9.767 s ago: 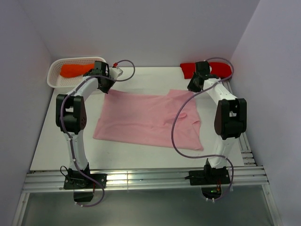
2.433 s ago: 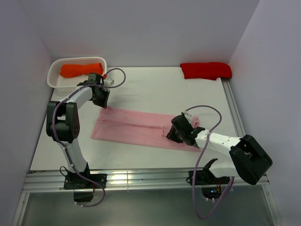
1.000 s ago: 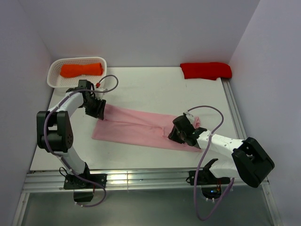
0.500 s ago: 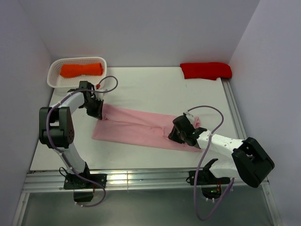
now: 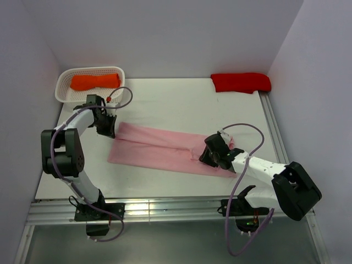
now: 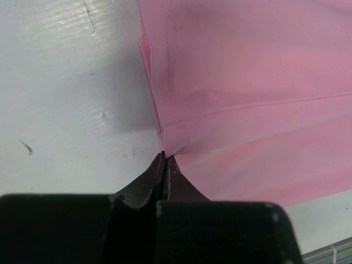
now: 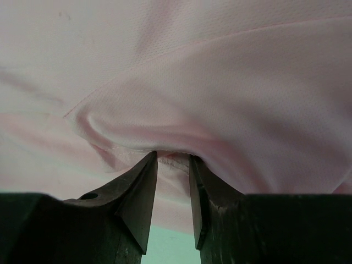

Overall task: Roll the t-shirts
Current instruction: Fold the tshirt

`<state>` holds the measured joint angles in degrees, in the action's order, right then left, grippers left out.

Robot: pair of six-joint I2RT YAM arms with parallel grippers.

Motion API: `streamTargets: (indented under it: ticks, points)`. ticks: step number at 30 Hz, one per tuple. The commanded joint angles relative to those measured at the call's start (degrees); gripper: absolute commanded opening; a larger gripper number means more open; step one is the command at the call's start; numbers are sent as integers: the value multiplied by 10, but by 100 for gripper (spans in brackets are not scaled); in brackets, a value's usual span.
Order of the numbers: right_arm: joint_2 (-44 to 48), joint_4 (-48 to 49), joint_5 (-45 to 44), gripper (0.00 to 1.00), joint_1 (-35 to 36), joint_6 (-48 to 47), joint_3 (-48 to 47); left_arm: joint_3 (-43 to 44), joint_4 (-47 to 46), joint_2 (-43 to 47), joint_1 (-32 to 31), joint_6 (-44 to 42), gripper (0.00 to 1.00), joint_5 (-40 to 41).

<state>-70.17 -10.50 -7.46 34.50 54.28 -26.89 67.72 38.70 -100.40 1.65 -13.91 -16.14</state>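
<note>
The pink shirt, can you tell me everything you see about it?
The pink t-shirt is thin, soft cloth, folded lengthwise into a long band with layered edges. It lies flat on the white table, slanting from far left to near right. The right tool is part open around a small bunched fold near its right end. The left tool is shut, its tips at the shirt's left edge; whether it holds any cloth is unclear.

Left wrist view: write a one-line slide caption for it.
Left fingers, closed, meet the folded edge of the pink t-shirt on the white table.
</note>
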Motion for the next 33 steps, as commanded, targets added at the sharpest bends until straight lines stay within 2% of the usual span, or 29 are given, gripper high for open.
streamTargets:
  ticks: [1, 18, 20, 21, 23, 24, 26, 30, 32, 33]
  points:
    - [12, -29, -16, 38, -12, -13, 11, -5, -26, 46, 4, -12, 0, 4]
    - [27, -34, 2, 38, -14, -17, 5, -52, -21, 32, 6, -49, 0, 4]
    - [35, -42, 6, 43, -14, -18, 2, -54, -22, 32, 6, -50, 6, 1]
    - [46, -44, 10, 45, -14, -18, 1, -54, -21, 32, 6, -49, 13, 1]
    - [61, -61, 9, 52, -14, -19, -8, -53, -21, 35, 6, -48, 21, 1]
    - [78, -70, 2, 53, -14, -18, -11, -52, -22, 40, 5, -48, 30, 1]
    - [98, -103, -10, 56, -15, -15, -24, -48, -20, 43, 6, -48, 36, 1]
    - [143, -161, -25, 57, -37, -21, -46, -34, -11, 61, 6, -51, 51, -3]
    - [163, -193, -33, 57, -67, -29, -57, -23, 1, 68, 6, -52, 54, -6]
    - [167, -204, -40, 57, -78, -31, -61, -20, 5, 70, 6, -55, 59, -11]
